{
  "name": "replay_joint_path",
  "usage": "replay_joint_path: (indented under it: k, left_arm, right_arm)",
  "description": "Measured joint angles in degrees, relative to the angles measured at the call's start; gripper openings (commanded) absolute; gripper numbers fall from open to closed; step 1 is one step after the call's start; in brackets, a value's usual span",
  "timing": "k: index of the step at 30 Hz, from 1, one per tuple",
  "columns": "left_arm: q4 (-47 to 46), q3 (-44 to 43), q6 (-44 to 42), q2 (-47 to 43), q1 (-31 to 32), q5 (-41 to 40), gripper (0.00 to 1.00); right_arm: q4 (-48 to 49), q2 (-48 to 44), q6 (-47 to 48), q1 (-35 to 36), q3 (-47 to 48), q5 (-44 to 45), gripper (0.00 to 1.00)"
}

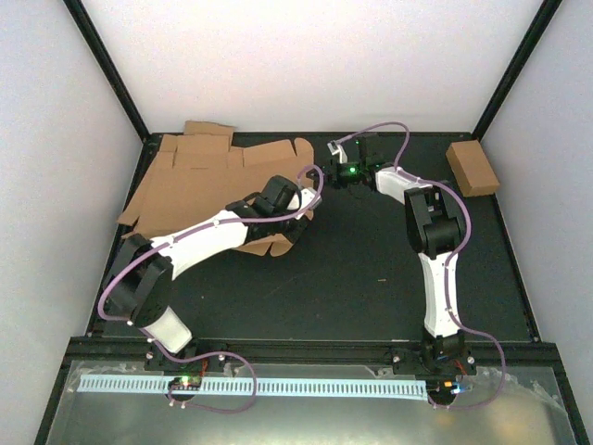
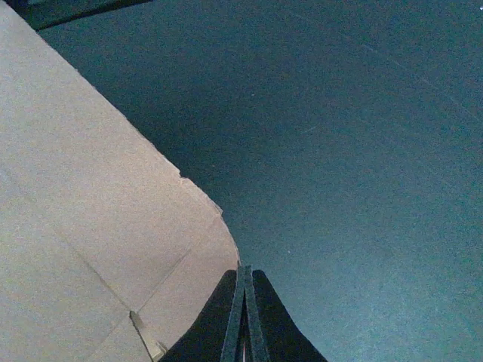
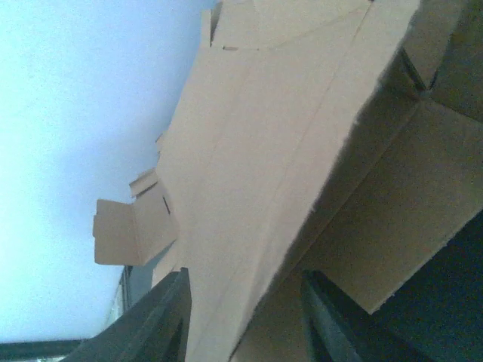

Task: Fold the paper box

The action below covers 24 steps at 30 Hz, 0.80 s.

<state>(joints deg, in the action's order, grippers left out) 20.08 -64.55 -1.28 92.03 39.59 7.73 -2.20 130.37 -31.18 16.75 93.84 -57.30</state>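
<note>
Paper box (image 1: 185, 190): no print legible on the cardboard.
Small brown box (image 1: 473, 168): no label legible.
Arm casings (image 1: 208, 237): no brand legible.

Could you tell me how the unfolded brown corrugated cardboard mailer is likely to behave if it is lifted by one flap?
The brown corrugated cardboard mailer is a wide thin sheet, so probably light. Its scored creases suggest it would hinge and sag rather than lift stiffly. Lying mostly flat on the dark table, it would likely slide when pushed.
</note>
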Motion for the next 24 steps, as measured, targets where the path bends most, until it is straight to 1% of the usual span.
replay_joint_path:
  k: [1, 3, 4, 5, 6, 7, 10, 13, 18, 24]
  left_arm:
    - [0.0, 0.0, -0.17, 0.24, 0.24, 0.0, 0.13]
    - [-0.09, -0.02, -0.44, 0.5, 0.57, 0.02, 0.38]
    - [-0.15, 0.0, -0.61, 0.55, 0.68, -0.02, 0.46]
    - [-0.31, 0.0, -0.35, 0.55, 0.7, -0.07, 0.53]
    - [-0.48, 0.0, -0.39, 0.48, 0.85, -0.24, 0.58]
    - [-0.63, 0.11, -0.2, 0.28, 0.96, -0.55, 0.61]
    - [-0.46, 1.64, 1.18, -2.16, 1.01, -2.84, 0.67]
    - [0.59, 3.74, 2.91, -7.3, 1.01, -6.27, 0.71]
    - [2.84, 4.85, 7.65, -14.1, 0.92, -13.38, 0.71]
    - [5.55, 9.16, 13.46, -15.91, -0.26, -19.12, 0.7]
  right_arm:
    - [-0.04, 0.02, 0.09, 0.0, 0.07, -0.28, 0.25]
    - [-0.48, 0.02, -0.17, 0.0, 0.33, -0.59, 0.1]
    - [-0.87, 0.02, -0.7, 0.0, 0.46, -0.46, 0.05]
    - [-1.27, 0.02, -0.22, 0.0, 0.61, -0.28, 0.04]
    - [-1.9, 0.02, 0.13, 0.0, 0.87, -0.22, 0.02]
    - [-3.32, 0.02, 0.22, 0.0, 1.36, 0.31, 0.02]
    - [-6.47, 0.0, 1.79, -0.02, 2.93, 2.01, 0.02]
    - [-8.41, -0.46, 3.58, 0.0, 3.78, 4.09, 0.01]
    - [-12.15, -1.99, 7.13, -0.07, 4.28, 9.03, 0.02]
    - [-15.96, -4.72, 10.67, -1.25, 4.63, 14.05, 0.01]
